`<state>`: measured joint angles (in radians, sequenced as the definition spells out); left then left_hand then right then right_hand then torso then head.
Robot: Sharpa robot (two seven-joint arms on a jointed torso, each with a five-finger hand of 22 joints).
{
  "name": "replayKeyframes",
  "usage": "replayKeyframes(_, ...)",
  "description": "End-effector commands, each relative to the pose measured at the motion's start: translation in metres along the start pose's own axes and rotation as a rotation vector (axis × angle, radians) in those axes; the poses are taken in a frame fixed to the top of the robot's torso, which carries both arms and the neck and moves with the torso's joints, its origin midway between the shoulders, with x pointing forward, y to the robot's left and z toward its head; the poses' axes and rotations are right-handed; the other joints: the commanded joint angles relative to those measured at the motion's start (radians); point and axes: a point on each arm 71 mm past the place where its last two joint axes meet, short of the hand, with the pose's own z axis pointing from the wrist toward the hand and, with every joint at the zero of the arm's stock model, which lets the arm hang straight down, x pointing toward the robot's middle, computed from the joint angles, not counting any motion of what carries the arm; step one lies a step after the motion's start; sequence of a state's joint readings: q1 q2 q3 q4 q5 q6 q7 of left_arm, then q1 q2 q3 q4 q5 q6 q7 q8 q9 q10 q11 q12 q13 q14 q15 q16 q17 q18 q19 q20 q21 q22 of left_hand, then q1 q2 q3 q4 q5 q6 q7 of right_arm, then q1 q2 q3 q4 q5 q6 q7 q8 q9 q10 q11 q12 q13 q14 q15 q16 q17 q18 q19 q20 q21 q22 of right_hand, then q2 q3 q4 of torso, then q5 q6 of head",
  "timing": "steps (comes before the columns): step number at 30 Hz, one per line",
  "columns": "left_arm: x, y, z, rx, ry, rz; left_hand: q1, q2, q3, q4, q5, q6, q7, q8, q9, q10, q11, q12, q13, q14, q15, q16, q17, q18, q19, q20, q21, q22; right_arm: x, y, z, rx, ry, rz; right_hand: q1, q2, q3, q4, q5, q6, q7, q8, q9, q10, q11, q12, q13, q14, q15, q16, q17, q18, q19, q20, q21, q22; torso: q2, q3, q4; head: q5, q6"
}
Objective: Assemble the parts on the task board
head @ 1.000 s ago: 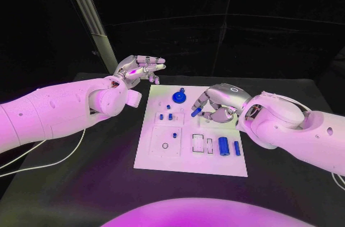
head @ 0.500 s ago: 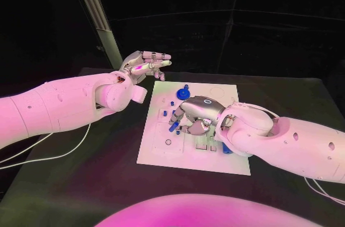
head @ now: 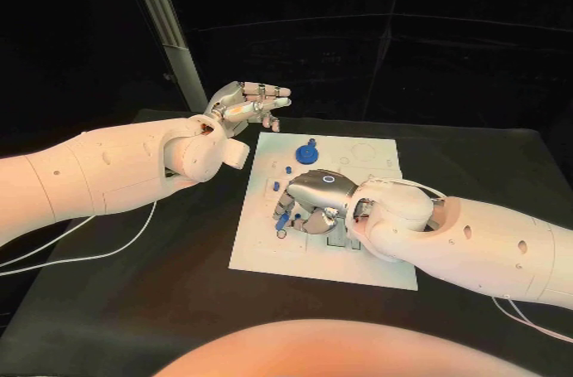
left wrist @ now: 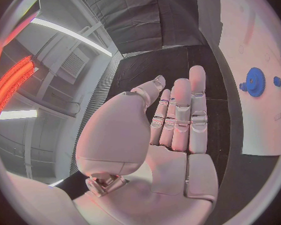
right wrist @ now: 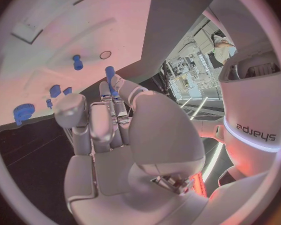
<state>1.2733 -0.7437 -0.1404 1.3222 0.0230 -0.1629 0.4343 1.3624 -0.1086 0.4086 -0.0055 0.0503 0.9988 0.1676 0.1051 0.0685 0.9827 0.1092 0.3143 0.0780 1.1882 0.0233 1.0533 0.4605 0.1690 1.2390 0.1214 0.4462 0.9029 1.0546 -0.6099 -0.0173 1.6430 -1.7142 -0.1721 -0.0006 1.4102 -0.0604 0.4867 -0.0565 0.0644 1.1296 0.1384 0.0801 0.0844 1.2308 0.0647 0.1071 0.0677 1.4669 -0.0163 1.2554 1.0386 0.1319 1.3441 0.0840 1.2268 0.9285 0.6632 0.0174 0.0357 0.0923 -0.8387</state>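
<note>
I see the task board (head: 265,253) lying flat in the middle of the black table (head: 143,311), its long side running away from me. My right hand (head: 313,201) is held well above the board's middle, fingers curled downward, and it pinches a small blue peg (head: 281,221) at its fingertips; in the right wrist view that peg (right wrist: 109,75) sticks out past the fingers (right wrist: 118,107), held between them, with its free end pointing toward the board. Just beyond it in that view a short blue pin (right wrist: 77,62) stands on the board beside a small round hole (right wrist: 105,55), and 2 more small blue pieces (right wrist: 55,90) sit close together further along. A blue gear (head: 307,154) rests on the far part of the board; the left wrist view shows it too (left wrist: 255,81), with a smaller blue round part (left wrist: 277,81) just beside it. The peg's tip does not touch the board. My left hand (head: 246,106) is raised off the board's far left corner, above the table, holding nothing, its fingers (left wrist: 181,110) stretched out straight and side by side, thumb a little apart. A white cable (head: 84,269) trails across the table on the left.
</note>
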Motion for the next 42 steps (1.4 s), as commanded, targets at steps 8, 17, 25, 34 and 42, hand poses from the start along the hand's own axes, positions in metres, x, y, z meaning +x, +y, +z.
replayKeyframes(8, 0.001, -0.001, 0.001, 0.005, 0.012, -0.008, 0.006, 0.003, 0.0, -0.004, 0.004, 0.004, 0.003, 0.004, -0.001, -0.006, 0.001, 0.004, -0.001, -0.008, 0.0, -0.003, -0.001, 0.013, -0.008, -0.002, -0.005, -0.001, 0.009, -0.001, 0.003, 0.001, 0.085, -0.062, -0.007, -0.002, 0.006, 0.002, 0.005, -0.004, 0.007, -0.003, 0.001, 0.0, 0.006, -0.006, 0.0, 0.019, 0.001, 0.005, -0.003, -0.014, 0.0, 0.004, 0.006, -0.002, 0.0, 0.0005, 0.0, 0.004, -0.004)
replayKeyframes(17, 0.001, -0.001, 0.001, 0.005, 0.011, -0.008, 0.006, 0.003, 0.0, -0.004, 0.004, 0.004, 0.003, 0.004, -0.001, -0.006, 0.001, 0.004, -0.001, -0.008, 0.0, -0.003, -0.001, 0.013, -0.008, -0.002, -0.005, -0.001, 0.012, -0.001, 0.005, 0.005, 0.101, -0.075, -0.007, -0.002, 0.006, 0.002, 0.005, -0.004, 0.007, -0.003, 0.001, 0.0, 0.006, -0.006, 0.0, 0.019, 0.001, 0.005, -0.003, -0.014, 0.0, 0.004, 0.006, -0.002, 0.001, 0.0005, -0.0003, 0.005, -0.007)
replayKeyframes(25, 0.001, -0.001, 0.001, 0.005, 0.011, -0.008, 0.006, 0.003, 0.0, -0.004, 0.004, 0.004, 0.003, 0.004, -0.001, -0.006, 0.001, 0.004, -0.001, -0.008, 0.0, -0.003, -0.001, 0.013, -0.008, -0.002, -0.005, -0.001, 0.014, 0.0, 0.008, 0.008, 0.097, -0.091, -0.007, -0.002, 0.006, 0.002, 0.005, -0.004, 0.007, -0.003, 0.001, 0.0, 0.006, -0.006, 0.0, 0.019, 0.001, 0.005, -0.003, -0.014, 0.0, 0.004, 0.006, -0.002, 0.0, -0.0003, -0.0004, 0.005, -0.008)
replayKeyframes(34, 0.002, -0.001, 0.001, 0.005, 0.012, -0.008, 0.006, 0.003, 0.0, -0.004, 0.004, 0.004, 0.003, 0.004, -0.001, -0.006, 0.001, 0.004, -0.001, -0.008, 0.0, -0.003, -0.001, 0.013, -0.008, -0.002, -0.005, -0.001, 0.018, 0.003, 0.011, 0.002, 0.092, -0.101, -0.008, -0.002, 0.007, 0.002, 0.005, -0.003, 0.007, -0.003, 0.002, 0.0, 0.007, -0.007, 0.0, 0.019, 0.001, 0.007, -0.001, -0.015, 0.0, 0.005, 0.006, -0.002, 0.0, 0.0, 0.0002, 0.006, -0.01)
replayKeyframes(42, 0.001, -0.002, 0.001, 0.004, 0.012, -0.008, 0.006, 0.003, 0.0, -0.004, 0.004, 0.004, 0.003, 0.004, -0.001, -0.006, 0.001, 0.004, -0.001, -0.008, 0.0, -0.003, -0.001, 0.013, -0.008, -0.002, -0.005, -0.001, 0.02, 0.004, 0.013, 0.001, 0.108, -0.103, -0.01, -0.002, 0.007, 0.002, 0.005, -0.003, 0.007, -0.004, 0.002, 0.0, 0.007, -0.008, 0.001, 0.019, 0.002, 0.006, -0.002, -0.014, -0.001, 0.005, 0.005, -0.003, 0.0, -0.0002, -0.0005, 0.006, -0.012)
